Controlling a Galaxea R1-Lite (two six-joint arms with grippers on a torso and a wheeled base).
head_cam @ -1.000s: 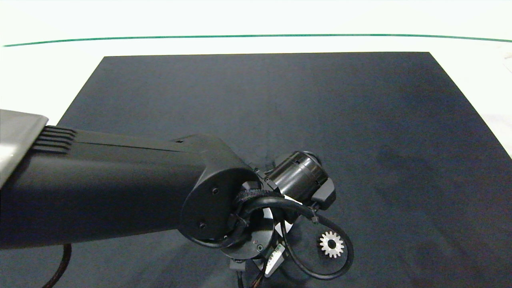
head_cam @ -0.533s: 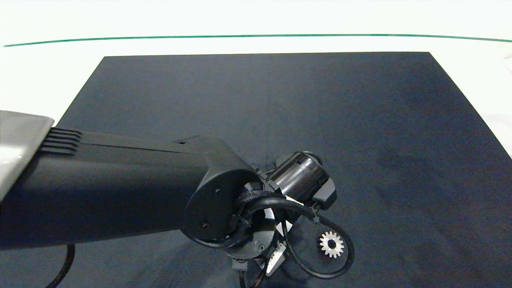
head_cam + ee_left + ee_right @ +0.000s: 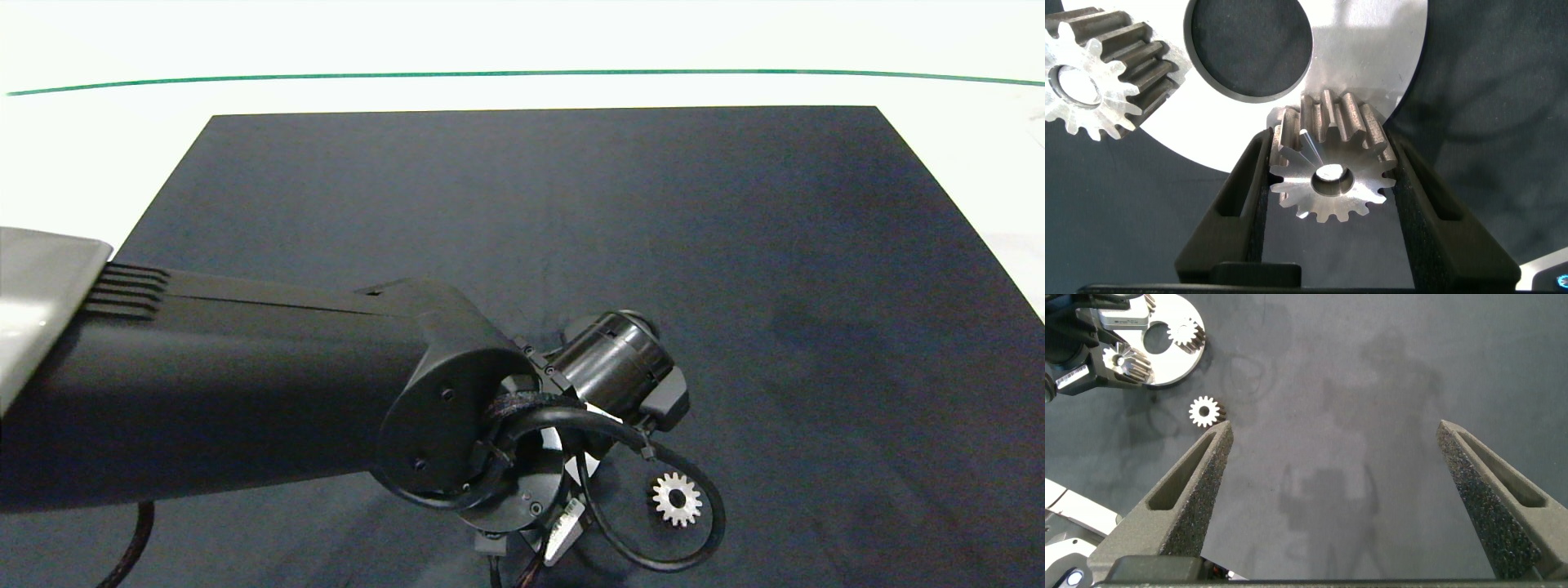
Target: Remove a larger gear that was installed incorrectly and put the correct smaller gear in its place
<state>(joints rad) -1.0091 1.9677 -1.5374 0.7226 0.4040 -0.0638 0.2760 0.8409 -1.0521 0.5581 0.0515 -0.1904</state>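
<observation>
Holding still over the last second with the left gripper. Leaving the loose smaller gear (image 3: pixel 677 499) on the dark mat (image 3: pixel 571 204) where it was. Probably meaning the start of drawing the wrong gear away, not a finished removal.

Clamping the larger gear (image 3: pixel 1327 175) squarely between the left fingers (image 3: pixel 1249 196), both pads pressing on opposite teeth, bore facing the wrist camera. Sitting just past the fingertips, the silver plate (image 3: pixel 1372 49), with the held gear overlapping its edge; not possible to tell whether lifted clear or touching. Lying further beyond the fingers and off to one side, another gear (image 3: pixel 1090 77) on the plate, beside a round hole.

Holding the right fingers (image 3: pixel 1192 482) spread wide with nothing between them, hanging over bare mat. Resting well ahead of those fingers, just outside one fingertip's line, the loose smaller gear, close to the plate and waiting as the likely replacement.
</observation>
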